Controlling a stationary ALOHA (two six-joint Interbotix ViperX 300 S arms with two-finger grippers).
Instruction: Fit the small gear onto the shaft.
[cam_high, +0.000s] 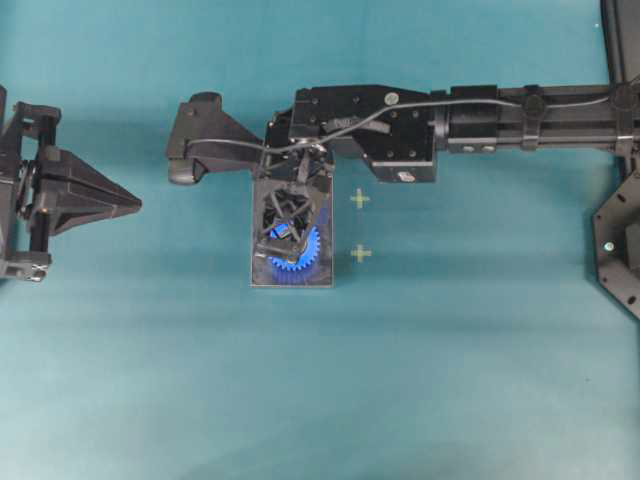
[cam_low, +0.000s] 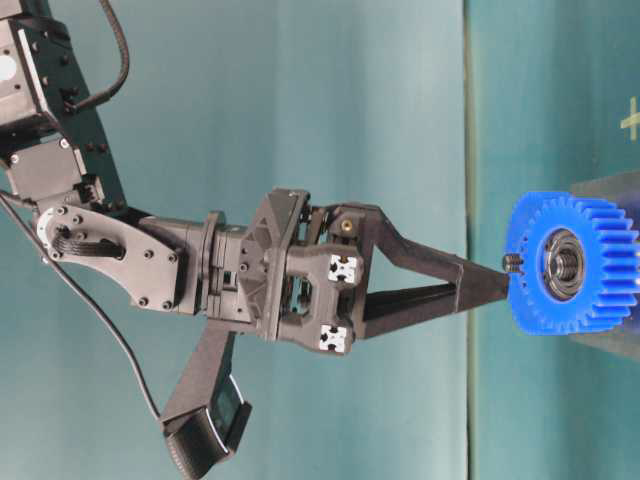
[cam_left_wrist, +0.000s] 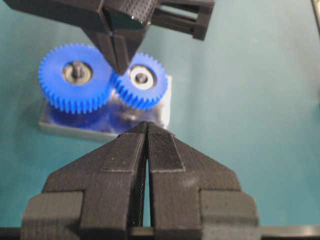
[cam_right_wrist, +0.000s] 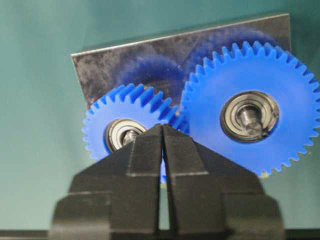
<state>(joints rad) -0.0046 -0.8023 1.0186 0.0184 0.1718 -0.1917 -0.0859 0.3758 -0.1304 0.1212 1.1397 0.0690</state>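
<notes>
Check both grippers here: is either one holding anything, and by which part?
Nothing is held. The right gripper is shut with fingertips together, empty, beside the small gear, which sits on the shaft. The left gripper is shut and empty, away from the plate.

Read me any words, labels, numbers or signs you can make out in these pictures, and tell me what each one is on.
No readable words or numbers anywhere.
Two pale plus-shaped marks and: on the teal table surface, right of the grey rectangular metal plate.
Small white sticker on the black right arm: too small to read.
Smaller bright-blue toothed gear, larger blue gear: no markings.
</notes>
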